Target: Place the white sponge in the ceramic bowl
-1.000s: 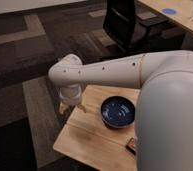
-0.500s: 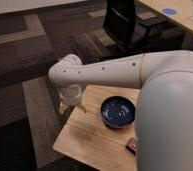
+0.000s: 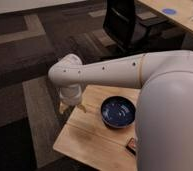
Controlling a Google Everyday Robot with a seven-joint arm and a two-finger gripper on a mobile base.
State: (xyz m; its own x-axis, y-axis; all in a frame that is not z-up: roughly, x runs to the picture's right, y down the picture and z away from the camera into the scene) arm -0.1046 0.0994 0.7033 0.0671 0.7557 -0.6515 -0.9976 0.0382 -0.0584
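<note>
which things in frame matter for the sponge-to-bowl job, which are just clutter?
Job:
- ceramic bowl, empty, on the wooden table
- gripper, at the table's edge, apart from the bowl
- white sponge: not identifiable, possibly hidden at the gripper

Lying about:
- black-and-orange item on the table beside the arm
- office chair
- far desk with blue disc

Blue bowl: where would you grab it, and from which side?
I'd pinch the rim of the bowl from above, on the side facing the tool, which hangs by the edge of the table. The bowl sits upright, shallow and open, with bare table on that side; the arm crowds the opposite side.
</note>
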